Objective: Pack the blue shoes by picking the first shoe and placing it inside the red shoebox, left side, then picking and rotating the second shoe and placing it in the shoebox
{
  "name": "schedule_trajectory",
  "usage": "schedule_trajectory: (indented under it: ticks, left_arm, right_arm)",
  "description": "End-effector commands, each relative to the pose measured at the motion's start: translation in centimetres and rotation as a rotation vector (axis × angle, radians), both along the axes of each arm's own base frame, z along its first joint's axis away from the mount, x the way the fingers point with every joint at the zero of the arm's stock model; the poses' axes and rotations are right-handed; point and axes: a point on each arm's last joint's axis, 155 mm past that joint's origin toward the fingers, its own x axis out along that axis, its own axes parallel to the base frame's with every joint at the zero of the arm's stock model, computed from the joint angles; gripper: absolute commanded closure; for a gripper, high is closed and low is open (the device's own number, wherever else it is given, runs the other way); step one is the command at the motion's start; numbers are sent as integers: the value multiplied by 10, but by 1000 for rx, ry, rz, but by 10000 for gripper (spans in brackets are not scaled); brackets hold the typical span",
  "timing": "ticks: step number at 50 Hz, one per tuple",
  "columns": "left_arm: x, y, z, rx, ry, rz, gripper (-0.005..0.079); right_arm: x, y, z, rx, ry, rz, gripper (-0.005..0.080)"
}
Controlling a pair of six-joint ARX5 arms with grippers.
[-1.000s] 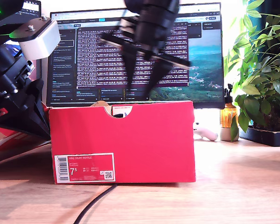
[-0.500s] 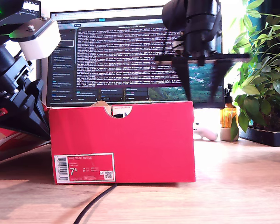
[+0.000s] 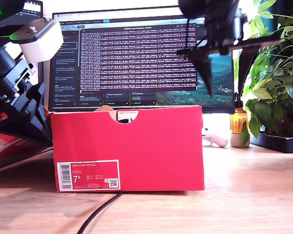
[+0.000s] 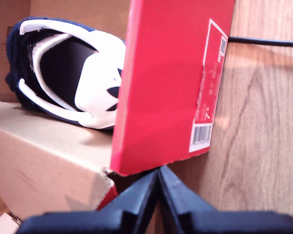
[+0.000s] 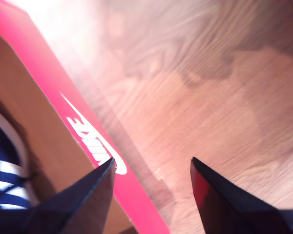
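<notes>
The red shoebox (image 3: pixel 136 146) stands on the wooden table in the middle of the exterior view, its white label facing the camera. Inside the shoebox (image 4: pixel 166 83) lies one blue shoe (image 4: pixel 73 73) with a white lining and sole. My first gripper (image 4: pixel 158 171) is shut on nothing, close to the box's labelled corner. Its arm is the black one at the exterior view's left. My second gripper (image 3: pixel 225 87) hangs open and empty above the box's end at the exterior view's right. Between its fingertips (image 5: pixel 151 161) lies the swoosh-marked box wall (image 5: pixel 83 126), with a striped blue shoe (image 5: pixel 2 180) inside.
A monitor (image 3: pixel 136 53) stands behind the box. At the exterior view's right are potted plants (image 3: pixel 273 73), an amber bottle (image 3: pixel 238 119) and a white controller (image 3: pixel 215 139). A black cable (image 3: pixel 100 214) runs out from under the box. Brown cardboard (image 4: pixel 39 161) lies beside my first gripper.
My second gripper has swung from above the box's middle toward the exterior view's right, staying open and empty. The first arm and the box have not moved.
</notes>
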Motion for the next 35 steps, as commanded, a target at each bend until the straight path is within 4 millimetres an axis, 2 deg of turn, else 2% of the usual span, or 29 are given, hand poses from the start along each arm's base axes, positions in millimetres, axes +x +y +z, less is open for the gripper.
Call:
schedule_trajectory:
  ticks: [1, 12, 35]
  left_arm:
    - [3, -3, 2, -5, -10, -5, 761]
    - [3, -3, 2, -6, -10, -5, 761]
    - [3, -3, 2, -5, -10, -5, 761]
  right_arm:
    - [-7, -9, 4, 0, -10, -47, 304]
    - [-27, -27, -8, -5, 26, -151, 304]
    - [-102, -85, -43, 24, 132, -470, 304]
